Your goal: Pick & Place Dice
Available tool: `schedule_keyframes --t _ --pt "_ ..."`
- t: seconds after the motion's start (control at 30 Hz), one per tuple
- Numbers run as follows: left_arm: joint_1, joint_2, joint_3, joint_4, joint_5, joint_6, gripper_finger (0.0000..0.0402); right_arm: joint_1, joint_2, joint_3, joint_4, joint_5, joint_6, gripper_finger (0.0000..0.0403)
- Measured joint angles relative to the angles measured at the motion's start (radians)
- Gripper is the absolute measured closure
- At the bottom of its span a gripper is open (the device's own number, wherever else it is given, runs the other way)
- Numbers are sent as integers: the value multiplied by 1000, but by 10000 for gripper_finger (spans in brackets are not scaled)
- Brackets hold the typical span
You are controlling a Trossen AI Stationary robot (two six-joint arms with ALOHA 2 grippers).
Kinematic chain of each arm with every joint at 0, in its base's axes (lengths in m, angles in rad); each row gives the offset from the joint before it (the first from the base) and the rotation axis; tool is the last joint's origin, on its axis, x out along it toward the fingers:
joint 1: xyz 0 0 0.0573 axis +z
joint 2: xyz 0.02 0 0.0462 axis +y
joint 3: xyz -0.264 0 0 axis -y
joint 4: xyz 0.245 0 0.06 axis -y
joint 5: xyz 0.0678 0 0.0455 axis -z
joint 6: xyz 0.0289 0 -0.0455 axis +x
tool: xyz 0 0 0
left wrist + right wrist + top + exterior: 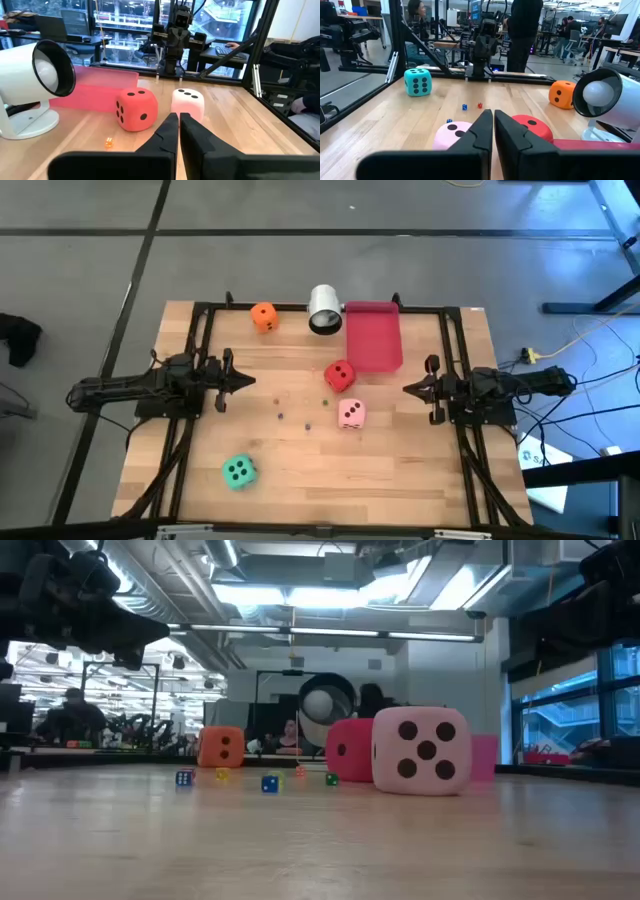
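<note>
Green die (238, 472) lies nearest the lower edge of the high view, alone on the wooden counter (400, 470) toward the left arm's side. Pink die (351, 414) sits near the middle, with the red die (340, 376) just beyond it, beside the near end of the flat red tray (374, 335). A white lamp stands next to the tray's far end, and the orange die (264, 317) rests near the lamp, at the far edge. Several tiny dice (306, 423) are scattered between the big ones. The left gripper (246, 380) hangs at the left side and the right gripper (408, 388) at the right; both have their fingers pressed together and carry nothing, well apart from every die.

From counter height, the pink die (421, 751) shows five pips and stands closest, overlapping the red die (349, 752) behind it. The orange die (221, 747) is farther back, and the lamp (322, 703) shows above the red die. Tiny dice (269, 783) lie in front of them.

The left wrist view shows closed fingers (167, 134) pointing at the red die (136, 109) and the pink die (187, 104), which stand side by side; the lamp (35, 87) and tray (95, 90) are beside them.

The right wrist view shows closed fingers (482, 131) over the pink die (452, 134) and red die (532, 128); the green die (417, 81) and orange die (561, 94) lie farther off, and people stand beyond the counter.
</note>
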Motion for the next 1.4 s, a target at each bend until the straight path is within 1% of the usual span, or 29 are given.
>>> schedule_keyframes --t 1.4 --pt "0 0 0 0 0 0 391 0 0 0 0 0 0 382"
